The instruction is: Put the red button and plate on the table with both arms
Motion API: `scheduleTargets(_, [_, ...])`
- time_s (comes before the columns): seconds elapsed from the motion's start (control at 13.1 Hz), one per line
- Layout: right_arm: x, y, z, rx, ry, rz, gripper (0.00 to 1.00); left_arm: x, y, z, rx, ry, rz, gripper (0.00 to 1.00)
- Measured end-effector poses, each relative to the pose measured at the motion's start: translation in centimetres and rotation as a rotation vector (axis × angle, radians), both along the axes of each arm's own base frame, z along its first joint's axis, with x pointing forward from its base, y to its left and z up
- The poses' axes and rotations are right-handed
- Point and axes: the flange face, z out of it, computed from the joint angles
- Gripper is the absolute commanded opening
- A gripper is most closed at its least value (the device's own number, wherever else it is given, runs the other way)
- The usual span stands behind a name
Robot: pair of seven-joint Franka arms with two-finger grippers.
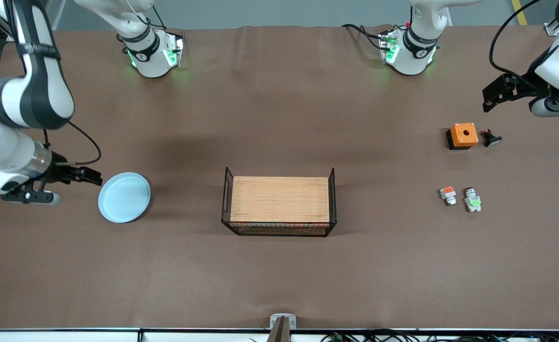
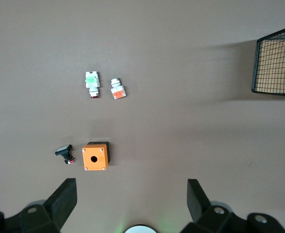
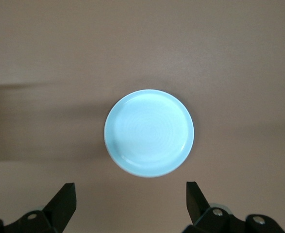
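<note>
Right gripper (image 1: 89, 175) spread, empty, hovering beside plate (image 1: 124, 197) at right arm's end of table (image 1: 279, 275). Left gripper (image 2: 130, 194) spread, high over orange box (image 1: 463, 135); red button (image 1: 473, 202) (green block) nearer front camera. Approach step; next: descend, centre fingers, close.

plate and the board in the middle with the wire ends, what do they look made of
The round pale-blue plate looks like glazed ceramic, perhaps melamine: glossy, with faint concentric rings. The rectangular tan board looks like matte wood or veneer, showing fine grain, and its end panels are thin black wire mesh.
</note>
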Motion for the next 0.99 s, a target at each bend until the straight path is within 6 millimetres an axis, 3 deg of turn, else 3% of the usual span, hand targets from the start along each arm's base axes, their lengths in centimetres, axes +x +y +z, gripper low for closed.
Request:
scheduleTargets(0.23, [-2.0,1.0,6.8,-0.005,0.018,0.0,1.0,0.0,0.0,0.0,0.0,0.0,0.0,1.0])
scheduleTargets(0.53, [-3.3,1.4,15.2,-0.007,0.03,-0.003,1.0,0.0,0.0,0.0,0.0,0.0,0.0,1.0])
scheduleTargets(0.76, [-4.0,1.4,18.5,-0.007,0.03,-0.003,1.0,0.0,0.0,0.0,0.0,-0.001,0.0,1.0])
scheduleTargets(0.99, [-4.1,1.3,19.5,-0.007,0.026,-0.004,1.0,0.0,0.0,0.0,0.0,-0.001,-0.001,1.0])
